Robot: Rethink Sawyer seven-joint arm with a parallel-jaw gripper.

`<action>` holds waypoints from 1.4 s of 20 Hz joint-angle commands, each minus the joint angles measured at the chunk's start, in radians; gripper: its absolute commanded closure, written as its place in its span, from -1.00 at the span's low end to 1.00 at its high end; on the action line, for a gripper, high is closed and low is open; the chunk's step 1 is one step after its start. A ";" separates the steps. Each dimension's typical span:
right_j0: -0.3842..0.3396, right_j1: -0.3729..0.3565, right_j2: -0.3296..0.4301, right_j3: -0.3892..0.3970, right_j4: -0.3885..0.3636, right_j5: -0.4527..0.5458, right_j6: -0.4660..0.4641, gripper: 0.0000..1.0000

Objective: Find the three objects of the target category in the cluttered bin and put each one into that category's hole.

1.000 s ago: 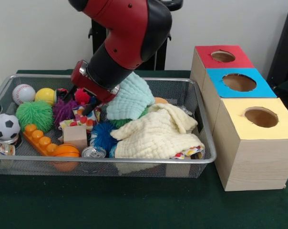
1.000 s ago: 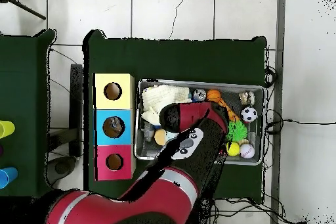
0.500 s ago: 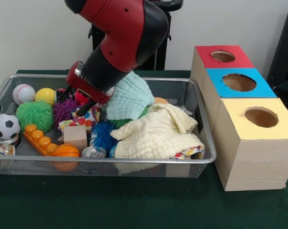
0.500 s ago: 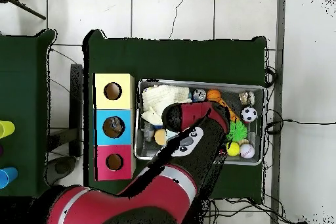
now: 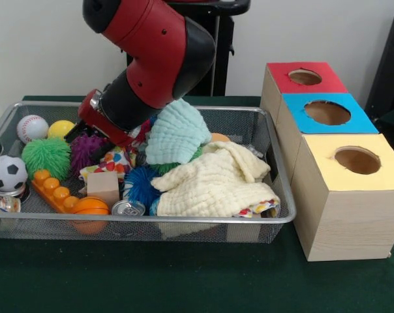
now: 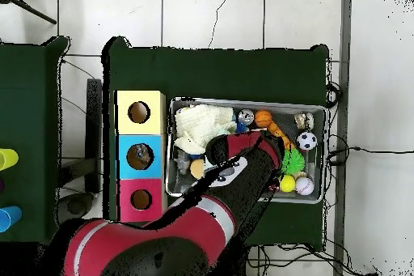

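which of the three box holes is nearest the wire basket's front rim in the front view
The hole in the yellow box. It sits at the front end of the row, level with the basket front rim; the blue box and red box holes lie farther back.

The arm (image 5: pixel 151 59) covers the gripper in the overhead view only — the front view shows the fingers open. The cloths (image 5: pixel 213 179) bury whatever lies beneath them, and only a sliver of an orange ball (image 5: pixel 219 137) shows behind. The arm's upper end is cut off by the front view's top edge.
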 commanded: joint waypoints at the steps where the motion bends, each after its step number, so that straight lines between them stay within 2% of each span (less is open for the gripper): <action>1: 0.013 0.079 0.011 0.045 0.066 -0.112 0.350 -1.00; 4: 0.005 0.086 0.000 0.062 0.055 -0.168 0.365 -1.00; 9: -0.002 0.193 -0.042 0.035 0.076 -0.365 0.467 -1.00; 13: -0.023 0.227 -0.025 0.031 0.107 -0.413 0.463 -1.00; 18: -0.048 0.231 -0.002 0.028 0.130 -0.412 0.436 -1.00; 20: -0.044 0.217 -0.005 0.040 0.139 -0.392 0.427 -1.00; 24: -0.047 0.135 0.023 0.094 0.148 -0.240 0.377 -1.00; 28: -0.024 0.042 -0.006 0.131 0.135 -0.078 0.312 -1.00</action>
